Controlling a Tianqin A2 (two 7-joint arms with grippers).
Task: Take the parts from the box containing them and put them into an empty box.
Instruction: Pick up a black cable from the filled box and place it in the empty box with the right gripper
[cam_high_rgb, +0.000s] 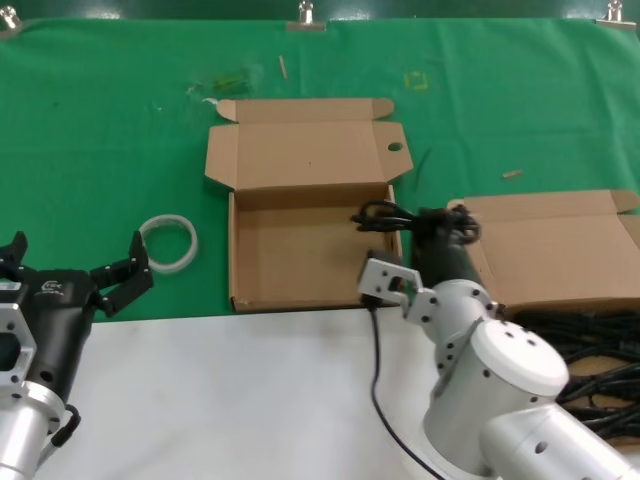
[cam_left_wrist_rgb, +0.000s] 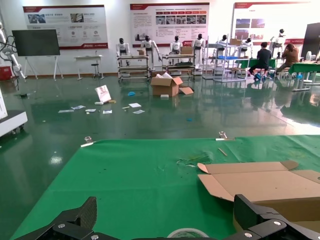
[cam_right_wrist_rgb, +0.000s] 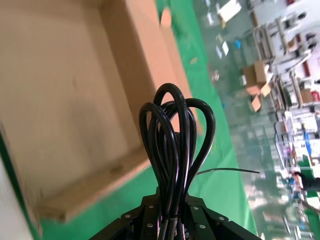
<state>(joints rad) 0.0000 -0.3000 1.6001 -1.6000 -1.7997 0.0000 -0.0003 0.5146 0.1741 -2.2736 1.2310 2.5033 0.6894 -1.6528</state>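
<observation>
My right gripper (cam_right_wrist_rgb: 170, 215) is clamped on a cord bundle (cam_right_wrist_rgb: 175, 150), loops ahead over the empty box's (cam_high_rgb: 300, 270) right edge. I reckon release comes next, once farther inside. Left gripper (cam_high_rgb: 75, 270) waits, fingers spread.

The left arm's black pincer (cam_left_wrist_rgb: 175, 227) stands with its fingers (cam_left_wrist_rgb: 75, 222) spread wide apart at the near edge. Beyond lies the green-covered desk (cam_left_wrist_rgb: 135, 175), bearing a shallow brown cardboard box (cam_left_wrist_rgb: 260, 182) with its flap lid folded back. A white translucent ring (cam_left_wrist_rgb: 187, 233) peeks between the fingers.
</observation>
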